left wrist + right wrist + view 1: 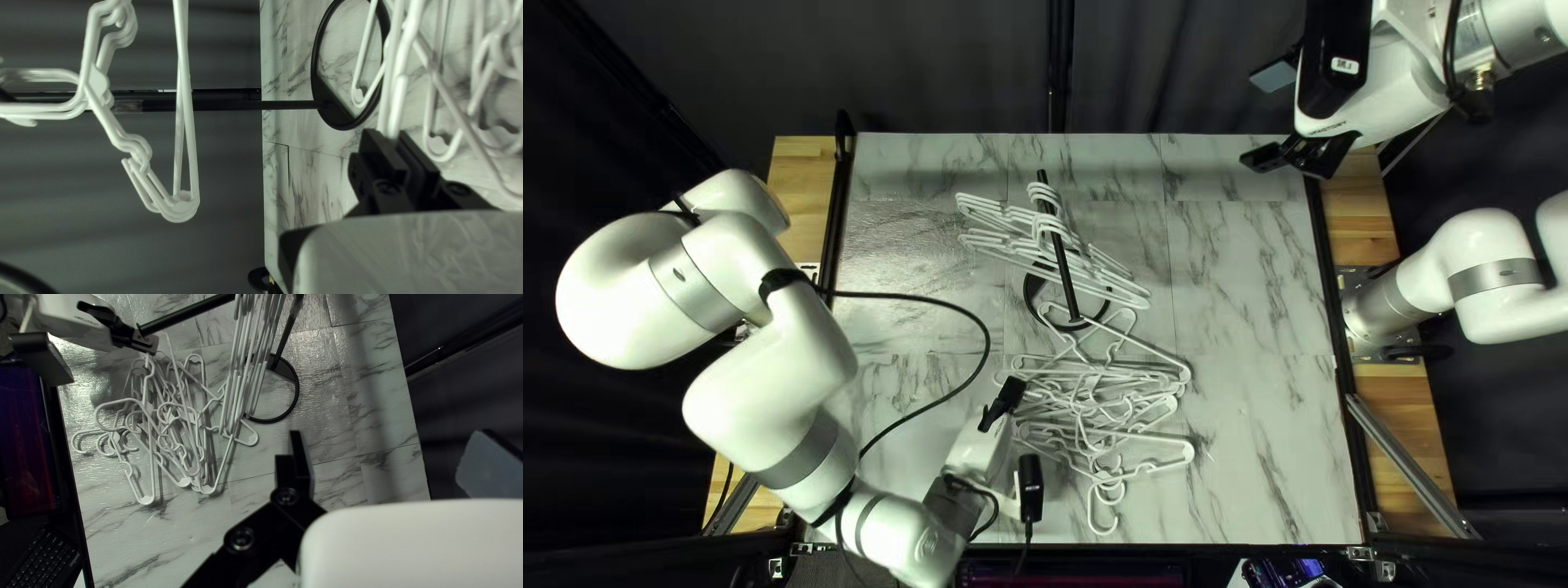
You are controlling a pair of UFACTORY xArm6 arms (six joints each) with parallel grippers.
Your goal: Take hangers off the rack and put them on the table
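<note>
Because our left gripper [397, 133] has its two fingers drawn close together on a white hanger [394, 106], we judge that we are in the middle of setting one down. The hold looks to be near one end, which sends the frame away from us toward 3 o'clock in the top left view and likely lets us lay it over the others without burying our fingers. Whether we pinch one hanger or more, we cannot tell.

Just beside us, from 2 to 5 o'clock, the loose pile [1102, 408] lies on the marble-patterned table [1252, 436], hooks and shoulders crossing at all angles. Those open hooks could snag the held hanger or drag the heap when we back out, so we would open fully, then rise straight.

Toward 1 o'clock stands the black rack [1061, 267], its round base flat on the table to keep the pole upright. A bunch of hangers [1002, 242] hangs near its top, close-packed, so each next one probably needs separating before it lifts. The job looks well along but unfinished.

Farther out, near 2 o'clock, our right gripper [387, 443] waits raised and wide open, holding nothing, apparently parked to leave the left arm room.
</note>
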